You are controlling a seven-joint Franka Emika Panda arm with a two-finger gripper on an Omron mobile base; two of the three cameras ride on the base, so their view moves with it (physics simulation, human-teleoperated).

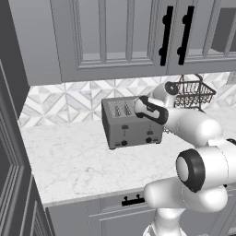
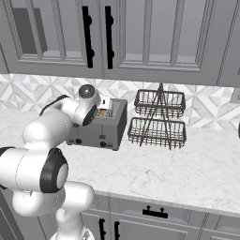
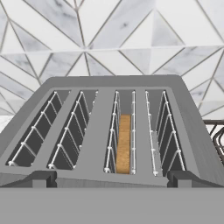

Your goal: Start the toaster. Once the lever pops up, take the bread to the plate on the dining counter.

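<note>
The grey four-slot toaster [image 3: 101, 131] lies right below my gripper [image 3: 111, 179], which hangs open over its front edge with its fingertips [image 3: 40, 178] spread wide. The tan bread [image 3: 124, 144] stands on edge in the third slot from the left, sunk below the top. From the base, the toaster [image 1: 131, 124] stands on the marble worktop against the tiled wall, with my arm reaching over its right end. Its black levers and knobs [image 1: 123, 143] are on the front face. The toaster [image 2: 101, 131] shows a sliver of bread [image 2: 101, 113] by my hand. The plate and the dining counter are out of view.
A two-tier wire basket [image 2: 158, 119] stands just right of the toaster, also seen as the basket [image 1: 194, 93] behind my arm. Grey upper cabinets with black handles [image 1: 166, 34] hang above. The marble worktop [image 1: 78, 159] spreads in front of the toaster. A tall dark cabinet [image 1: 11, 175] bounds the left.
</note>
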